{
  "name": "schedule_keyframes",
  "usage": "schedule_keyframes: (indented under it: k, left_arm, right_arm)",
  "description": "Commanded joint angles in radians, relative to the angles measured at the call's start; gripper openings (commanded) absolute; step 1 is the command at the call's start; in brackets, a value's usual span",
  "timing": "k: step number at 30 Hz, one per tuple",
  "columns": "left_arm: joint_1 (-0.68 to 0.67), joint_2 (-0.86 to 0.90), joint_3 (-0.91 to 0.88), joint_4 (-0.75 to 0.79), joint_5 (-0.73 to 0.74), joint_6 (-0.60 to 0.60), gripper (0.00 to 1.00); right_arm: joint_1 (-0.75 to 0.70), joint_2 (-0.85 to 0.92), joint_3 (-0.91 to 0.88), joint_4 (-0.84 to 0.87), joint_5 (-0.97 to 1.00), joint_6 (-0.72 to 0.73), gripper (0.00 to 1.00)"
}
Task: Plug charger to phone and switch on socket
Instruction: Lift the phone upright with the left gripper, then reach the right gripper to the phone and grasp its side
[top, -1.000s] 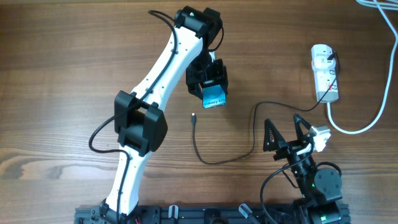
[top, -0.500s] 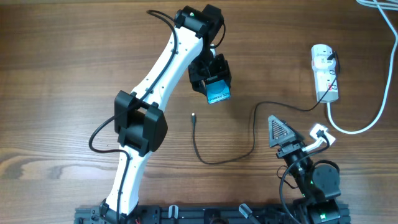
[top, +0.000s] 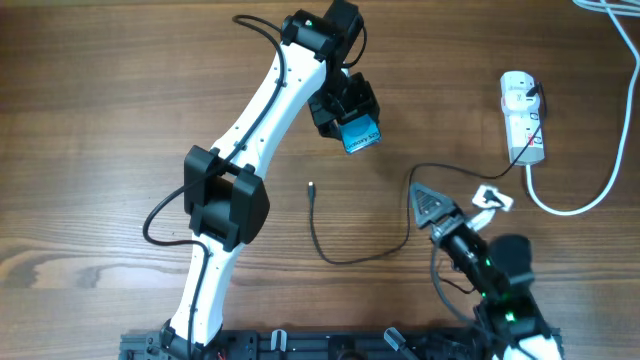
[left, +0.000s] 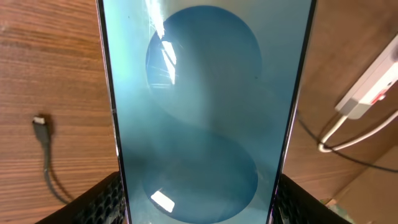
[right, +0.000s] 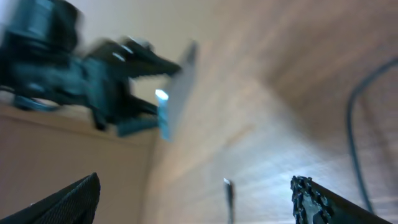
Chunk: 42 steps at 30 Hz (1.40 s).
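My left gripper is shut on the phone and holds it above the table, turquoise screen up. In the left wrist view the phone fills the frame between my fingers. The charger, a thin black cable, curves across the table to its metal-tipped connector, which lies free below the phone; it also shows in the left wrist view and, blurred, in the right wrist view. The socket lies at the far right with a black plug in it. My right gripper is open and empty, right of the cable's loop.
A thick white cord runs from the socket off the table's right edge. The left arm stretches across the middle of the wooden table. The right wrist view is blurred and shows the held phone edge-on.
My left gripper has carried the phone right and farther back, turning it. My right gripper has swung left toward the cable loop and rotated.
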Motion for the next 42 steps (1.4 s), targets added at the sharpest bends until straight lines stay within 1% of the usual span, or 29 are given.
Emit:
schedule_keyframes:
  k: [1,5,6,7,10,14,16,18,23,29,35,42]
  left_arm:
    - [0.006,-0.027,0.022,0.022,0.016,-0.045,0.04]
    - [0.006,-0.027,0.022,0.038,0.016,-0.063,0.04]
    - [0.006,-0.027,0.022,0.041,0.016,-0.067,0.04]
    - [0.006,-0.027,0.022,0.042,0.013,-0.084,0.04]
    - [0.006,-0.027,0.022,0.052,0.013,-0.089,0.04]
    - [0.006,-0.027,0.022,0.053,0.012,-0.111,0.04]
    - [0.006,-0.027,0.022,0.056,0.012,-0.111,0.04]
    - [0.006,-0.027,0.022,0.059,0.012,-0.111,0.04]
    - [0.006,-0.027,0.022,0.06,0.012,-0.111,0.04]
    - [0.006,-0.027,0.022,0.064,0.012,-0.111,0.04]
    - [0.006,-0.027,0.022,0.066,0.012,-0.117,0.04]
    - [0.006,-0.027,0.022,0.071,0.012,-0.135,0.04]
  right_arm:
    - [0.005,0.189,0.108,0.05,-0.078,-0.116,1.0]
    - [0.022,0.384,0.211,0.086,-0.117,-0.182,0.99]
    - [0.035,0.423,0.236,0.091,-0.116,-0.19,0.98]
    - [0.066,0.49,0.278,0.109,-0.111,-0.207,0.94]
    - [0.108,0.564,0.328,0.119,-0.066,-0.206,0.93]
    - [0.149,0.647,0.372,0.161,-0.017,-0.203,0.86]
    - [0.167,0.686,0.381,0.214,0.006,-0.192,0.79]
    - [0.177,0.718,0.394,0.22,0.042,-0.164,0.73]
    - [0.179,0.8,0.43,0.22,0.081,-0.114,0.62]
    - [0.18,0.889,0.523,0.205,0.095,-0.071,0.56]
    - [0.181,0.923,0.568,0.205,0.1,-0.064,0.54]
    - [0.2,0.933,0.599,0.205,0.15,-0.046,0.43]
